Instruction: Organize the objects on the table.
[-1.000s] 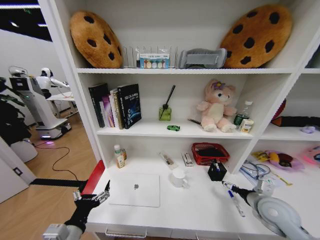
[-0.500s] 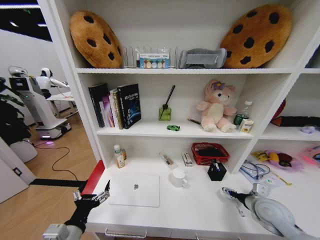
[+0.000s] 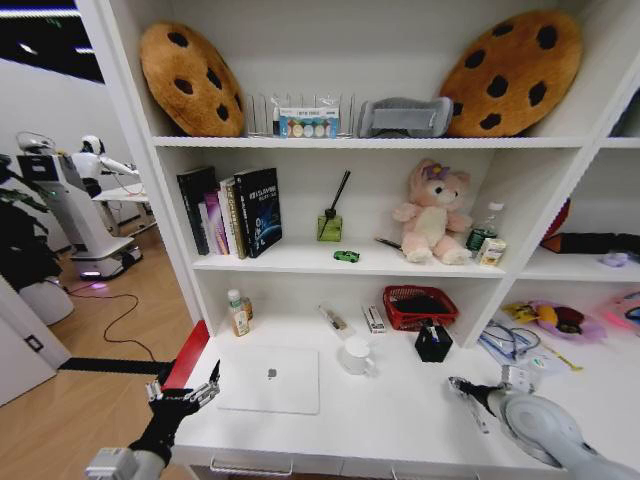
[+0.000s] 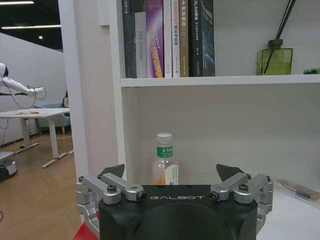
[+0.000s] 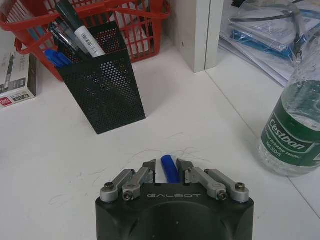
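Observation:
On the white table (image 3: 395, 415) my right gripper (image 3: 461, 387) is low at the right. In the right wrist view its fingers (image 5: 150, 167) sit narrowly on either side of the blue pen (image 5: 169, 168), which lies on the tabletop; my right gripper (image 5: 167, 166) is closing on it. The silver laptop (image 3: 270, 380) lies closed at the front left. My left gripper (image 3: 186, 392) hovers open off the table's left edge, and in its wrist view my left gripper (image 4: 172, 171) holds nothing. A green toy car (image 3: 347, 256) rests on the middle shelf.
A black mesh pen holder (image 5: 102, 90) and a red basket (image 5: 127, 22) stand just beyond the right gripper. A water bottle (image 5: 292, 135) is close beside it. A white mug (image 3: 355, 355) sits mid-table. A small bottle (image 4: 164, 150) stands ahead of the left gripper.
My right gripper has come down to the tabletop over the blue pen and its fingers have drawn in around it. The left arm has not moved.

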Available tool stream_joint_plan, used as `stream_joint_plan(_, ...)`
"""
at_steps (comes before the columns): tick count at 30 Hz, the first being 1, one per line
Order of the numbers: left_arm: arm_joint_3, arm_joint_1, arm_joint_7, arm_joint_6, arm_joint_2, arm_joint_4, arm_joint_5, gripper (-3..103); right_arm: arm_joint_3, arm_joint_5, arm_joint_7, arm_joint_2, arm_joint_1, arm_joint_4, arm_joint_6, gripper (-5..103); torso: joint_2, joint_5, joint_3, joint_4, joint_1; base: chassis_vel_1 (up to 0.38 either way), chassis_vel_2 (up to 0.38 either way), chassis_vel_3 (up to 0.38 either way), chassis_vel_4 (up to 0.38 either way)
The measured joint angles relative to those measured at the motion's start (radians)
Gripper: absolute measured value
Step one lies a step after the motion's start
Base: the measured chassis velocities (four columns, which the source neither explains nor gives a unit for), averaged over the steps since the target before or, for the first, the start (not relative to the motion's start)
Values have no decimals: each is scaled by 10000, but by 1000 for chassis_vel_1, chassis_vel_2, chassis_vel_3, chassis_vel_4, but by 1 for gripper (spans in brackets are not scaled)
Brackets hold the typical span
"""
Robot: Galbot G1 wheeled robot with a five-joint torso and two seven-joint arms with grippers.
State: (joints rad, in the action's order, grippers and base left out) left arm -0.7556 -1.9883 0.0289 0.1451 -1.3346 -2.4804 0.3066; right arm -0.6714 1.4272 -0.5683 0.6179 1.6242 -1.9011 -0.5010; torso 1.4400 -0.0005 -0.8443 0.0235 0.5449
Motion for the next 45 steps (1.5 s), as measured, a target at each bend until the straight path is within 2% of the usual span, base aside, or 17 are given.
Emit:
stream_joint_plan(2,0,0,0,-1,0,0,0,100,38,-15,-4,-14,15,-37,3,25,0,0,0,1,0,0,0,0,0)
stream_joint_plan(4,0,0,0,0,0,0,0,100,139,-73,-18,-23,-28,-79,19,14,0,3,-1,1,0,0,0,0,0)
stream_joint_plan(7,0,0,0,0,0,0,0,100,181,-67,-45,-15,-124,-135,18,7,-1,12,-3,0,1,0,0,0,0)
stream_joint_plan(16,0,0,0,0,0,0,0,100,-453,-40,-122,137,-104,-895,97,7,-4,10,-4,0,3,0,0,0,0)
stream_joint_plan(19,0,0,0,0,-1,0,0,100,-879,-452,-37,230,-70,-1321,258,7,-3,7,-4,0,2,0,0,0,0)
stream_joint_plan(21,0,0,0,0,0,0,0,100,-1135,-1266,286,326,-231,-1451,858,7,-3,5,-3,0,2,0,0,0,0)
stream_joint_plan(22,0,0,1,0,0,0,0,100,-1182,-2062,634,397,-399,-1373,1427,7,-3,4,-3,-1,2,0,0,0,0)
stream_joint_plan(23,0,0,1,0,0,0,0,100,-1182,-2062,634,397,-399,-1373,1427,7,-3,4,-3,-1,2,0,0,0,0)
stream_joint_plan(26,0,0,1,0,0,0,0,100,-793,-4734,1281,699,-1085,-694,3346,7,-3,5,-3,0,2,0,0,0,0)
stream_joint_plan(27,0,0,1,0,0,0,0,100,-793,-4734,1281,699,-1085,-694,3346,7,-3,5,-3,0,2,0,0,0,0)
stream_joint_plan(29,0,0,1,0,-1,0,-1,100,-171,-6228,1176,1088,-1640,-183,4405,7,-3,4,-3,-2,3,0,0,0,0)
stream_joint_plan(32,0,0,1,0,0,0,0,100,168,-6981,1095,1289,-1847,77,4991,7,-3,8,-2,-1,3,0,0,0,0)
stream_joint_plan(35,0,1,1,0,0,0,0,100,842,-8640,1105,1886,-2257,792,6517,7,-2,5,-2,0,2,0,0,0,0)
stream_joint_plan(38,0,0,2,0,0,0,0,100,958,-8952,1107,2056,-2384,1016,6873,7,-2,8,-2,0,2,0,0,0,0)
stream_joint_plan(40,0,0,1,0,0,0,0,100,1106,-9424,1191,2295,-2614,1475,7440,7,-2,4,-2,0,2,0,0,0,0)
stream_joint_plan(43,0,0,1,0,0,0,0,100,1168,-9573,1248,2347,-2714,1673,7642,7,-2,5,-2,1,2,0,0,0,0)
stream_joint_plan(45,0,0,1,0,0,0,-1,100,1375,-9909,1490,2476,-3115,2316,8219,7,-2,5,-2,0,2,0,0,0,0)
